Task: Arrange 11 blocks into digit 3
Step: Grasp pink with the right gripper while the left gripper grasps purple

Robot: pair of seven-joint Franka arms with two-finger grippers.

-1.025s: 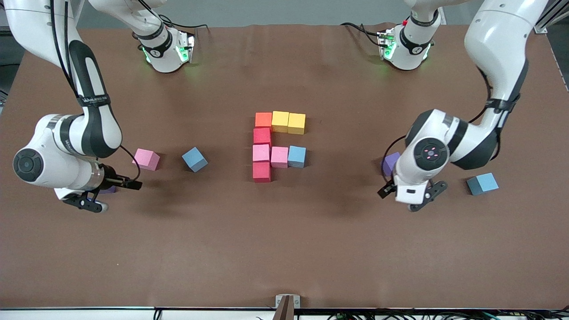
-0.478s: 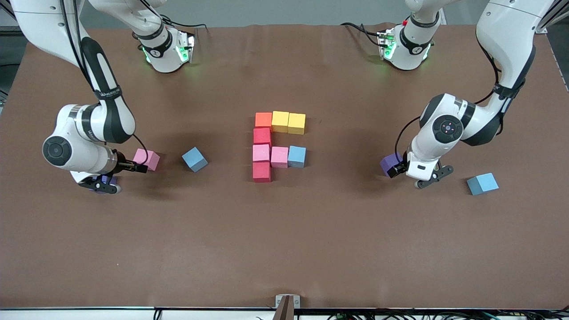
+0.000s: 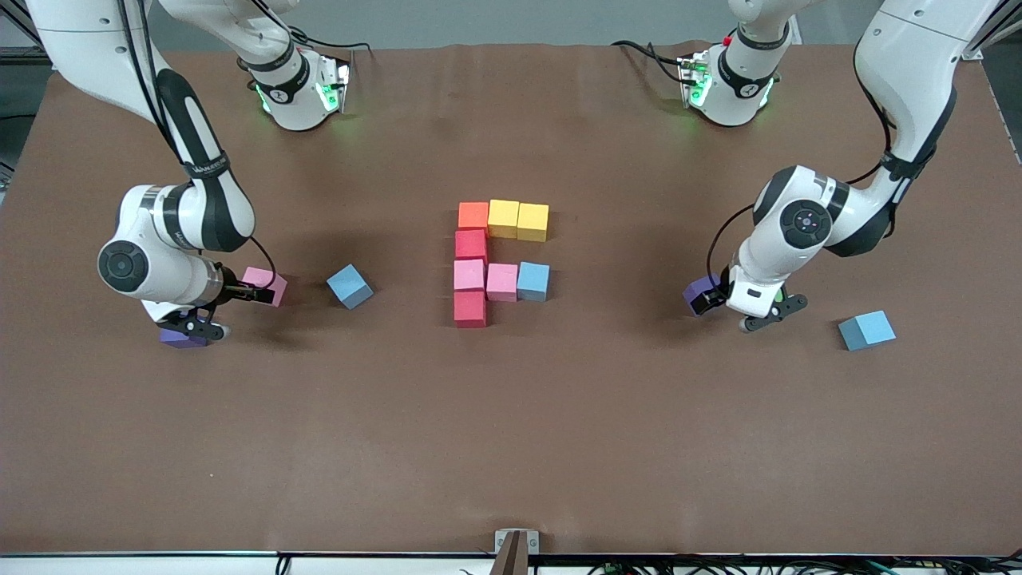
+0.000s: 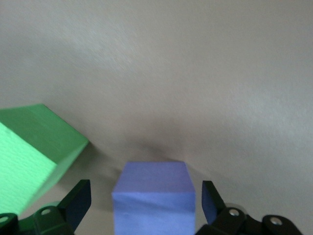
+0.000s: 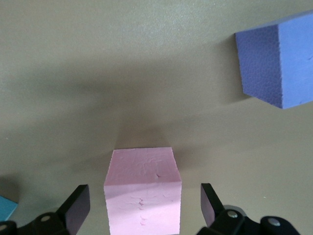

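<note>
Several blocks form a partial figure mid-table: orange, two yellow, red, two pink, light blue and red. My right gripper stands open astride a loose pink block without touching it. My left gripper is open around a purple block, gaps on both sides. A green block lies beside it, mostly hidden in the front view.
Toward the right arm's end lie a blue block and a second purple block beside the right hand. A blue-grey block sits toward the left arm's end. Bare brown table stretches nearer the front camera.
Both hands have moved away from the front camera and come down. The right one has reached the loose pink block, the left one the purple block. Fingers stayed open.
</note>
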